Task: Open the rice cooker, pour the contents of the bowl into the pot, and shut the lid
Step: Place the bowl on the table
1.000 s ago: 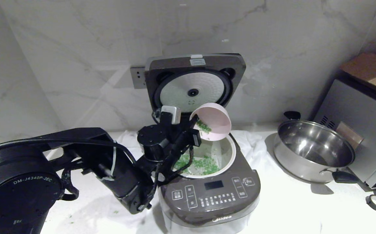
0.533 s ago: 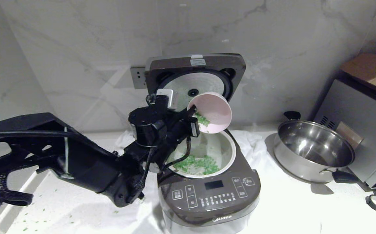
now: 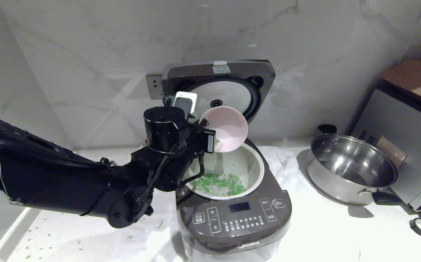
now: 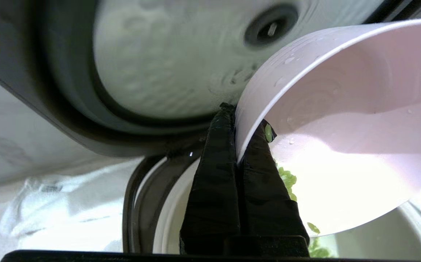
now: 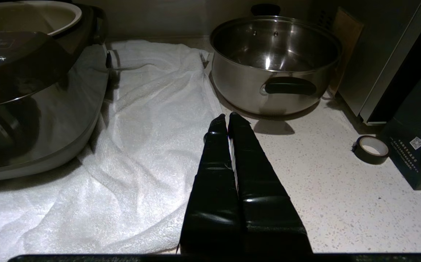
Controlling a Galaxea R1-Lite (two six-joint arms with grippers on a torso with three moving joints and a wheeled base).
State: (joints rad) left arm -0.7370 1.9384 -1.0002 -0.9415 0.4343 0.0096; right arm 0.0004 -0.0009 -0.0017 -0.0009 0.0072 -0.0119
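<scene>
Left gripper clamped tight on the bowl's rim, one finger inside, one outside, bowl tipped on its side right above the pot, mouth facing down and forward. Green bits lie scattered across the pot floor; a few cling inside the bowl by the fingers. Behind it the lid stands upright, close behind the bowl. Right gripper parked well above the counter beside the cooker, jaws together, holding nothing, steel pan beyond.
</scene>
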